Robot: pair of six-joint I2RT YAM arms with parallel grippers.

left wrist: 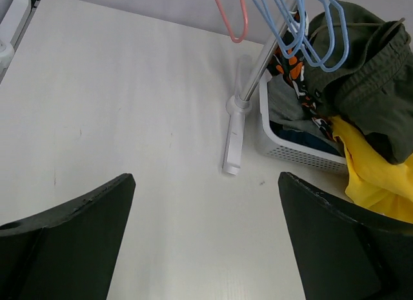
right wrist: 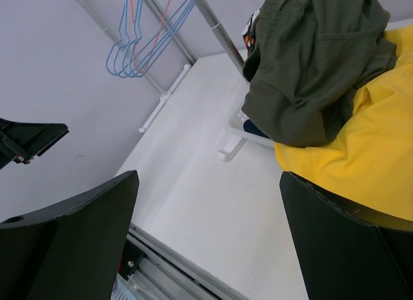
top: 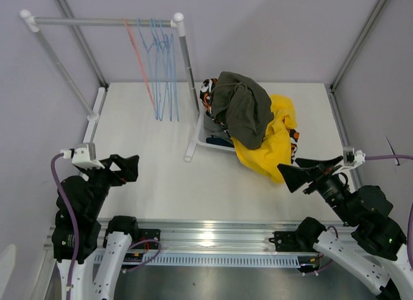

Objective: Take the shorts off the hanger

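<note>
Soft cloth shorts (top: 245, 110) sat piled in white plastic basket (left wrist: 293, 148); blue and pink wire hangers (top: 162, 74) left of it hung bare. Left gripper (top: 126, 168) and right gripper (top: 300, 172) were spread, empty. Looked finished; just park.

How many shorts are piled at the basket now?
5: olive shorts on top, yellow shorts spilling right, patterned shorts by the rack post, grey shorts and navy shorts inside the basket. More may be hidden.
</note>
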